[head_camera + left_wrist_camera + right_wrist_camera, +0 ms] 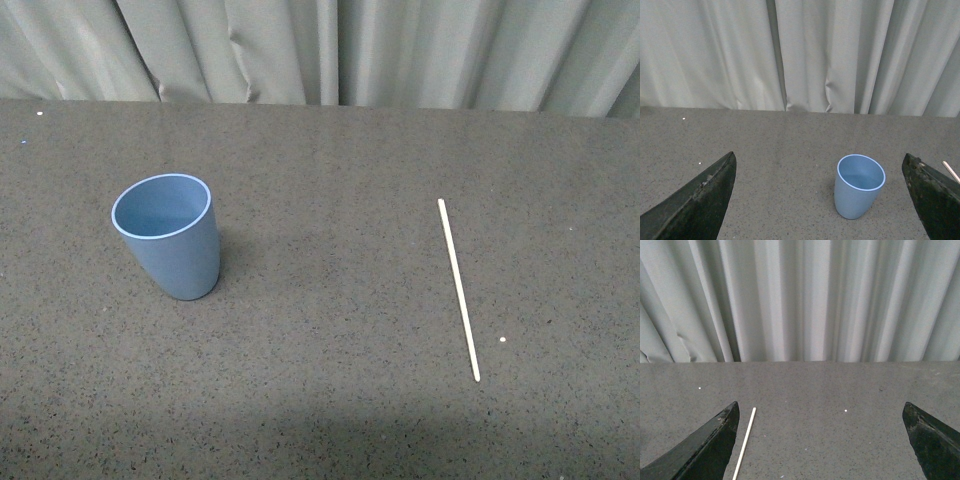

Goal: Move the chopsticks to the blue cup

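Note:
The blue cup stands upright and empty on the left of the dark table. The single pale chopstick lies flat on the right, pointing away from me. Neither arm shows in the front view. In the left wrist view the cup stands ahead of my open left gripper, nearer one finger, and the chopstick's tip shows at the edge. In the right wrist view the chopstick lies just inside one finger of my open, empty right gripper.
The dark speckled table ends at a grey-green curtain along its far edge. A small white speck lies beside the chopstick's near end.

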